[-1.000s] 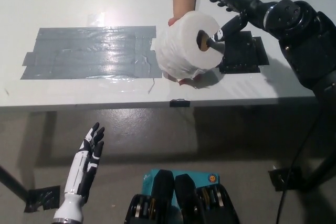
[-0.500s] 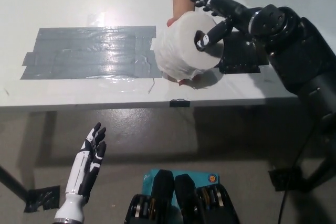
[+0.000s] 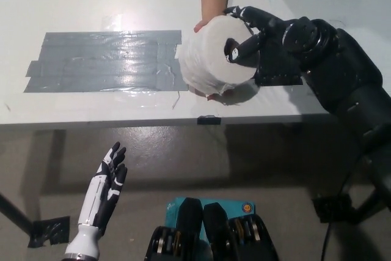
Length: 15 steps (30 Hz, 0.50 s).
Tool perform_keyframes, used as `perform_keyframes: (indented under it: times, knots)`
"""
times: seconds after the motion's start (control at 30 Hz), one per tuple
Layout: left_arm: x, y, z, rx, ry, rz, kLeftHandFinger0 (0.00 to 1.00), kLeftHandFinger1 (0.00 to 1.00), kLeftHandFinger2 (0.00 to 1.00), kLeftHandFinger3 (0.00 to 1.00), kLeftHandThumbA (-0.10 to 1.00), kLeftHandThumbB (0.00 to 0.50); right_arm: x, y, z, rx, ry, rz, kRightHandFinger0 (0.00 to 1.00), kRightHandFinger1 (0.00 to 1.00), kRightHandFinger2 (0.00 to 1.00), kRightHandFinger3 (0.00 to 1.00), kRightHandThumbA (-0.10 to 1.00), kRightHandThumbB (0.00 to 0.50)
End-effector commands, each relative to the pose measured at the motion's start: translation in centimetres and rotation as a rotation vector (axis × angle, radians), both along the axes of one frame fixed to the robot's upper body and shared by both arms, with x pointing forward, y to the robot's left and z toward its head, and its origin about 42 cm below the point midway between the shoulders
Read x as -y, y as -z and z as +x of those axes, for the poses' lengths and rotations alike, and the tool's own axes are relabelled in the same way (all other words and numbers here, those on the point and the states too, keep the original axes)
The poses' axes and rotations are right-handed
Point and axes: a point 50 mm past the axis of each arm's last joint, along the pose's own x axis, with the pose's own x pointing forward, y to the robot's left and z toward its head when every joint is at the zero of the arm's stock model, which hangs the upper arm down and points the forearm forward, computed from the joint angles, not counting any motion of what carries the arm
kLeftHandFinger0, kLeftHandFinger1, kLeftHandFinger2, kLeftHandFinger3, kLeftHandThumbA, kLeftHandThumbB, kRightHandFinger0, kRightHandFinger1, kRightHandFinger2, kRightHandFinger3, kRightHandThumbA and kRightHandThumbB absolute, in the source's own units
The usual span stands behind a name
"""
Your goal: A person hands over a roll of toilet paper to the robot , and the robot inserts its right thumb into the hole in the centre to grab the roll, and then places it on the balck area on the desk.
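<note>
From my head camera I see the roll of toilet paper (image 3: 215, 59) held above the right part of the desk (image 3: 91, 4), its hole facing right. A person's hand (image 3: 211, 25) grips it from the far side; most of that hand is hidden behind the roll, and the forearm is cut off by the top edge. My right hand (image 3: 253, 35) is on the roll: the thumb sits in the centre hole and the other fingers lie straight over the top, so I read it as not grasping the roll, though the roll hides how deep the thumb goes. The small black area (image 3: 278, 71) is largely covered by my right arm. The grey taped patch (image 3: 104, 59) lies to the left of the roll. My left hand (image 3: 109, 178) hangs below the near edge of the desk, fingers spread and empty.

Compared with half a second ago, my right hand has moved a little lower at the roll; the roll itself has barely shifted.
</note>
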Motion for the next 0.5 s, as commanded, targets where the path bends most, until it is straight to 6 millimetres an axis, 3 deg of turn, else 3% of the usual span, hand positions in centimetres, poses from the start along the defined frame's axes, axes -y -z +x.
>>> perform_keyframes:
  times: [0.0,0.33,0.47]
  knots:
    - [0.0,-1.7,1.1,0.084,0.035,0.015,1.0,1.0,1.0,1.0,0.88,0.129,-1.3,-4.3,0.9,0.158,-0.031,-0.07,1.0,1.0,1.0,1.0,1.0,0.418]
    - [-0.3,-1.5,1.1,0.086,0.045,0.037,1.0,1.0,1.0,1.0,0.93,0.152,-2.0,-5.5,1.2,0.234,-0.021,-0.102,1.0,1.0,1.0,1.0,0.95,0.412]
    - [-0.2,-1.5,1.2,0.082,0.043,0.051,1.0,1.0,1.0,1.0,0.94,0.155,-4.2,-5.6,0.9,0.277,0.003,-0.115,1.0,1.0,1.0,1.0,0.72,0.346]
